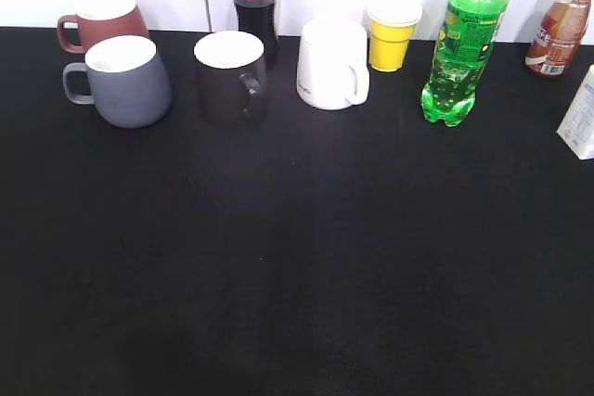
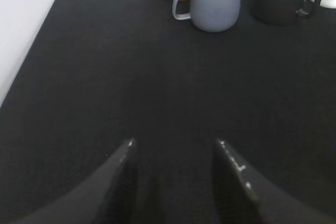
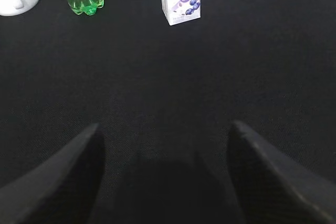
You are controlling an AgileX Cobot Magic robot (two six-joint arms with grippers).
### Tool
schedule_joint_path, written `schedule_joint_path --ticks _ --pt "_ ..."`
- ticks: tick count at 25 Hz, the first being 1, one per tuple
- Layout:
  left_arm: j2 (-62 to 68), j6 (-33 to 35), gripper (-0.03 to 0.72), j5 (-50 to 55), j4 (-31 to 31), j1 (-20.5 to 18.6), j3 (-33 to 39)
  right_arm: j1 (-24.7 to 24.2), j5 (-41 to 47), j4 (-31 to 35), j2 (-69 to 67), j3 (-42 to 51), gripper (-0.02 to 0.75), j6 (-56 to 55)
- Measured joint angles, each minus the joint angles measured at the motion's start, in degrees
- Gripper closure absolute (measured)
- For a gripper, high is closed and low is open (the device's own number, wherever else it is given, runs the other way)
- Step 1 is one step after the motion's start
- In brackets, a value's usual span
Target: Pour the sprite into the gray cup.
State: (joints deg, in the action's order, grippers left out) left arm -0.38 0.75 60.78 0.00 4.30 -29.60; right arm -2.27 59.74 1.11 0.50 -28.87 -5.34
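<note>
Along the back of the black tabletop point(image 1: 297, 275), starting at the far left, a reddish-brown mug point(image 1: 100, 22) stands behind the gray cup point(image 1: 125, 81), which sits upright with its loop handle pointing left and its white inside showing. Next comes a black mug point(image 1: 232, 73) with its handle angled to the right, and behind it a dark cola bottle point(image 1: 254, 2) with a red label. A white mug point(image 1: 332, 64) stands near the middle, with a yellow cup point(image 1: 392, 34) just behind and to its right. Right of that, the sprite point(image 1: 464, 44) stands upright, well apart from the gray cup, with the black and white mugs between them. A brownish bottle point(image 1: 559, 30) stands at the far right edge, and a white carton point(image 1: 580, 118) with purple print sits in front of it.

Neither arm shows in the exterior view. From the left wrist view, the left end effector point(image 2: 176, 145) hangs over bare tabletop with its fingers spread apart and nothing between them, the gray cup ahead of it. From the right wrist view, the right end effector point(image 3: 165, 127) is spread wide and empty, with the sprite ahead to its left
</note>
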Motion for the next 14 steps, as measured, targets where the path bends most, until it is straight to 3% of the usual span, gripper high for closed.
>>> schedule_joint_path --ticks 14 --pt "0.00 0.00 0.334 0.00 0.00 0.00 0.00 0.00 0.00 0.00 0.00 0.00 0.186 0.00"
